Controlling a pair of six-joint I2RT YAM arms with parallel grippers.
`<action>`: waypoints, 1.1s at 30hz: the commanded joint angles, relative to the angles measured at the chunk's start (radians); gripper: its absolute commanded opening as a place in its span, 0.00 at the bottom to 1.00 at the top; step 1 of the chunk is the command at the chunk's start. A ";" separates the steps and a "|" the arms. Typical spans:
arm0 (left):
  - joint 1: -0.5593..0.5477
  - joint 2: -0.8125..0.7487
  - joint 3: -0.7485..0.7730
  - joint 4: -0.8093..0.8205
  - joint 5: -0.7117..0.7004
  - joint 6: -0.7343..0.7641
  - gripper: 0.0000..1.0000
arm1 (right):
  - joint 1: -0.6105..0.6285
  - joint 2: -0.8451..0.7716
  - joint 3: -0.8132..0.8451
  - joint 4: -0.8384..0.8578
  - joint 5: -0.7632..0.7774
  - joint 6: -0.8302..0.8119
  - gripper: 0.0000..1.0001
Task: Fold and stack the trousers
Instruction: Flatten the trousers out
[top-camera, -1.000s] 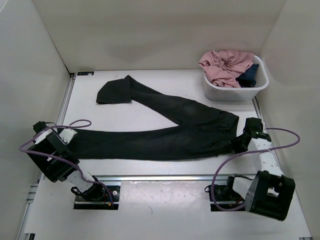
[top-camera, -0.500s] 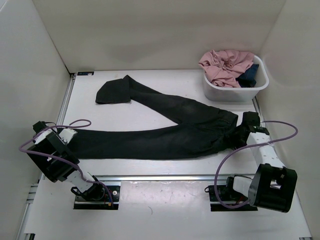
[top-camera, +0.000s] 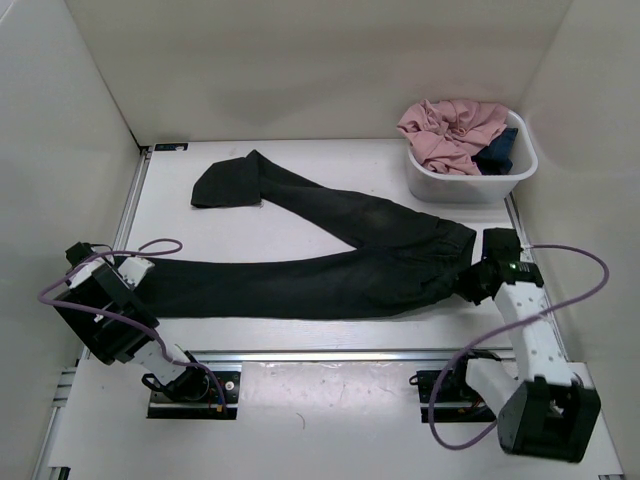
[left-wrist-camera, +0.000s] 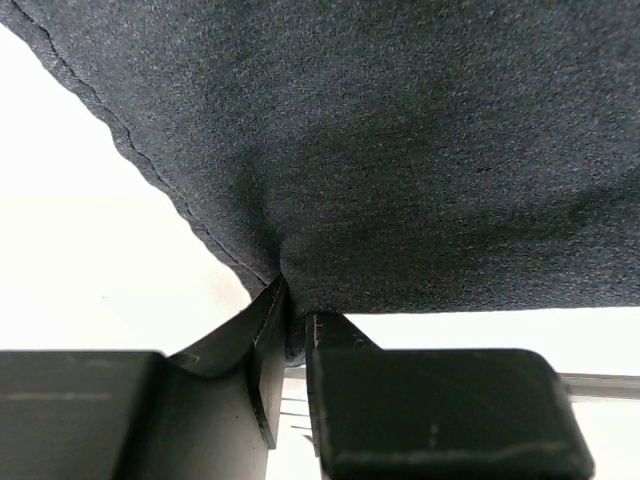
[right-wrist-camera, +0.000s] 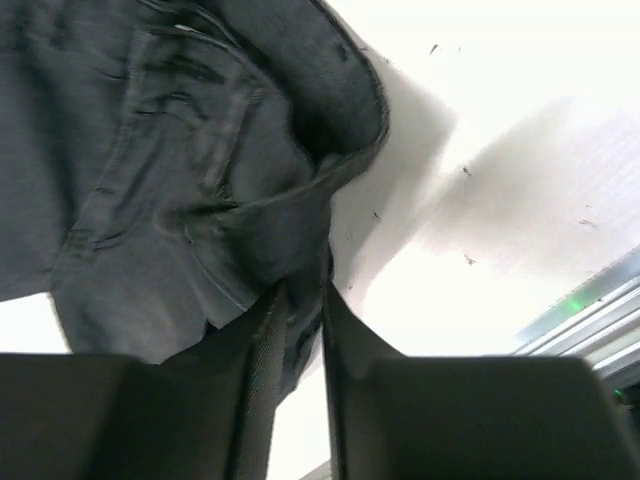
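Observation:
The black trousers (top-camera: 330, 270) lie spread across the table, one leg running left along the near side, the other slanting to the far left with its end folded over (top-camera: 226, 184). My left gripper (top-camera: 140, 272) is shut on the hem of the near leg; the fabric (left-wrist-camera: 380, 150) fills the left wrist view and is pinched between the fingers (left-wrist-camera: 268, 350). My right gripper (top-camera: 478, 282) is shut on the waistband at the right end; the right wrist view shows the waistband fabric (right-wrist-camera: 200, 170) clamped between the fingers (right-wrist-camera: 262, 370).
A white tub (top-camera: 470, 180) at the far right corner holds a pink garment (top-camera: 452, 130) and a small dark blue garment (top-camera: 497, 150). White walls enclose the table on three sides. Purple cables loop beside both arms.
My right arm has shifted its base end toward the near right while its gripper stays on the waistband. The left arm and the trousers have hardly moved.

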 joint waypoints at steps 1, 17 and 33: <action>0.009 -0.001 0.018 0.000 -0.006 -0.007 0.24 | 0.004 -0.126 0.029 -0.108 0.067 -0.013 0.28; 0.009 0.008 0.017 -0.009 -0.006 -0.007 0.24 | 0.013 -0.060 0.012 -0.146 0.042 0.038 0.61; 0.009 0.031 0.029 -0.018 0.003 -0.017 0.24 | 0.013 0.093 -0.113 0.141 0.123 0.159 0.21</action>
